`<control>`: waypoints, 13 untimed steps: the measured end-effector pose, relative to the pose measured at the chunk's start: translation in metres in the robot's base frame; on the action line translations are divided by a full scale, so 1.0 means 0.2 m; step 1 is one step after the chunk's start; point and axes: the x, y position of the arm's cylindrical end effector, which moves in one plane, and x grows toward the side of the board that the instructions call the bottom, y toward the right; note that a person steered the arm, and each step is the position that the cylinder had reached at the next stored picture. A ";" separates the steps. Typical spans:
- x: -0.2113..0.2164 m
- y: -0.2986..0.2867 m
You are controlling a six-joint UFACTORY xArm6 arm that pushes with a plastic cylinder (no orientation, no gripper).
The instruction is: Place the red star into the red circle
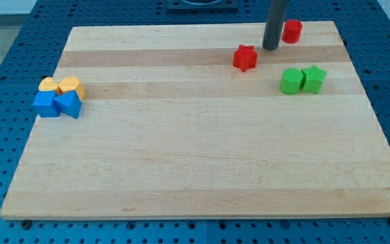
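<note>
Rod tip – my tip (271, 48) – is seen set down betw. the red star (245, 58) and the red circle (292, 31), near the board's (181, 169) top edge; nothing is grasped, no block touched. Star lies just left of the tip – likely wrong side for a push toward the circle. No writing or labels legible.

The rod rises out of the view's top edge, so only its lower stretch down to my tip (271, 48) shows. It stands just left of the red circle (292, 31), which shows whole. The 2 yellow blocks (62, 86) are partly hidden behind the 2 blue blocks (57, 104); their exact shapes are too small to tell. The table's lower right corner lies right at the view's edge.
</note>
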 end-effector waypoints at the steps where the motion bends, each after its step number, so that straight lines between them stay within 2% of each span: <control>1: -0.09 0.12; 3: -0.07 0.09; 5: -0.11 -0.52; 6: -0.02 -0.82; 7: 0.22 -0.87; 8: 0.33 -0.68; 10: 0.17 -0.03; 11: 0.16 0.07; 13: 0.22 0.00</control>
